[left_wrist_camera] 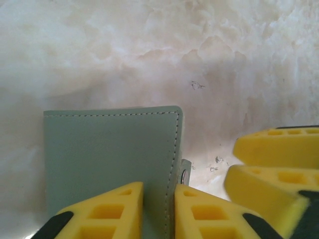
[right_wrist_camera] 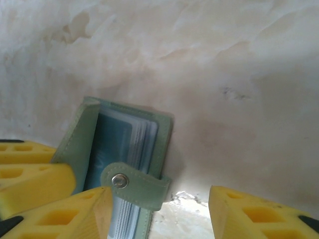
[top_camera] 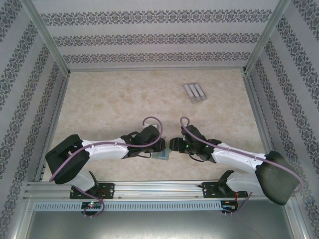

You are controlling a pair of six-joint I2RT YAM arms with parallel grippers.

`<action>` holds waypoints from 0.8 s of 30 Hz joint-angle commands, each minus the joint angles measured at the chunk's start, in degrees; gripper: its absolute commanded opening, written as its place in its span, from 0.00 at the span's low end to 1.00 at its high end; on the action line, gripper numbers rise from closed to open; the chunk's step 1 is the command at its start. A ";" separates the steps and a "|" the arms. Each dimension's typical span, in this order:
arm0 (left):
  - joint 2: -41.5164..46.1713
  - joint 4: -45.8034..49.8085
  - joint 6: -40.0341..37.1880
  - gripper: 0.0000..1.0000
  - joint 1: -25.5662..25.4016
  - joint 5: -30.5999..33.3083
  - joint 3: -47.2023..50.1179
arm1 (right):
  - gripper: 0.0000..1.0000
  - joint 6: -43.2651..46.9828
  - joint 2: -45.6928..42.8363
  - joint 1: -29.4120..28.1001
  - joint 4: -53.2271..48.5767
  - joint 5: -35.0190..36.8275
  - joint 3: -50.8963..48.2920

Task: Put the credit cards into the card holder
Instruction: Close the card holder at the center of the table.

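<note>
Left gripper [left_wrist_camera: 158, 214] is part open at the cover edge of the flat grey-green stitched folding card holder [left_wrist_camera: 112, 154], just ahead on the marbled bench [left_wrist_camera: 149, 50]. Right gripper [right_wrist_camera: 159, 219] gapes wide and empty, with the holder's snap tab [right_wrist_camera: 134, 184] by its left finger. This is probably the closing step: press the tab shut.

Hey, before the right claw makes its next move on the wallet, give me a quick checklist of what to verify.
1. Left claw clamped on the card holder cover: not yet.
2. Right claw open: ok.
3. Snap tab unfastened, lying between that claw's fingers: ok.
4. Blue card seated inside the holder: ok.
5. Every other card stowed too: cannot tell.
</note>
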State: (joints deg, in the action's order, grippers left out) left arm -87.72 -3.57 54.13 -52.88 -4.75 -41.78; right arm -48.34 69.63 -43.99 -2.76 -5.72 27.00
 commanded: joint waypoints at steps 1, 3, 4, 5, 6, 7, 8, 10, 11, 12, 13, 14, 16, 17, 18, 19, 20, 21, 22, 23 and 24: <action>2.83 2.74 1.37 0.18 -0.65 4.59 1.94 | 0.57 -1.41 2.96 -3.18 1.29 2.55 2.35; 4.10 4.35 1.45 0.16 -0.40 5.83 2.29 | 0.61 -0.18 4.95 -4.36 1.21 4.08 3.32; 4.72 4.38 1.50 0.16 -0.38 6.15 2.84 | 0.64 0.58 5.87 -4.97 1.33 4.98 3.81; 5.21 4.14 1.59 0.16 -0.33 6.37 3.31 | 0.65 1.39 6.74 -5.56 1.60 5.47 4.14; 5.45 3.93 1.75 0.16 -0.29 6.42 3.66 | 0.67 2.15 7.44 -6.10 1.51 5.95 4.55; 5.63 3.67 1.85 0.16 -0.20 6.43 4.01 | 0.68 2.77 8.18 -6.66 1.16 6.81 5.21; 5.87 3.58 2.02 0.16 -0.12 6.36 4.30 | 0.68 3.23 8.86 -7.19 0.43 7.85 5.83; 5.99 3.20 2.38 0.16 -0.12 6.25 4.74 | 0.69 3.17 9.75 -7.76 -1.11 10.57 6.77; 6.13 2.81 2.55 0.16 -0.12 6.16 4.97 | 0.68 2.91 9.91 -7.82 -1.94 12.21 6.94; 6.13 2.37 2.52 0.16 -0.12 6.10 5.15 | 0.67 2.86 9.89 -7.87 -2.51 13.82 6.92; 6.08 1.94 2.56 0.17 -0.12 5.91 5.41 | 0.65 2.58 9.76 -7.82 -3.38 15.55 6.92; 6.14 1.53 2.50 0.19 -0.12 5.66 5.47 | 0.62 2.54 9.42 -7.87 -4.10 17.04 6.84; 6.16 0.82 2.42 0.23 -0.12 4.80 5.62 | 0.54 2.75 8.46 -7.78 -4.91 18.59 6.66; 6.26 0.46 2.34 0.24 -0.12 4.34 5.58 | 0.50 2.71 7.81 -7.69 -5.29 18.96 6.53; 6.31 0.11 2.23 0.27 -0.12 4.02 5.61 | 0.46 2.85 7.20 -7.69 -5.47 19.14 6.33; 6.27 -0.27 2.21 0.29 -0.12 3.80 5.70 | 0.44 3.10 6.60 -7.60 -5.49 19.26 6.15; 6.40 -0.53 2.18 0.30 -0.12 3.79 5.77 | 0.43 3.54 6.19 -7.60 -5.52 19.22 6.21; 6.42 -0.70 2.21 0.30 -0.09 3.79 5.86 | 0.44 3.74 5.82 -7.69 -5.58 19.12 6.22; 6.47 -0.78 2.28 0.30 -0.14 3.79 5.96 | 0.44 3.61 5.57 -7.74 -5.66 18.92 6.14; 6.79 -0.78 2.43 0.31 -0.12 3.79 6.03 | 0.44 3.26 5.44 -7.73 -5.73 18.58 6.11; 6.98 -0.95 2.66 0.32 -0.12 3.76 6.24 | 0.43 2.95 5.28 -7.76 -5.68 18.19 5.98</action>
State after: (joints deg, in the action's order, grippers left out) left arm -82.00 -3.51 56.01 -52.86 -0.47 -36.95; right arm -45.69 76.03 -51.53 -7.09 10.74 32.88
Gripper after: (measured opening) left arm 0.314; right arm 0.434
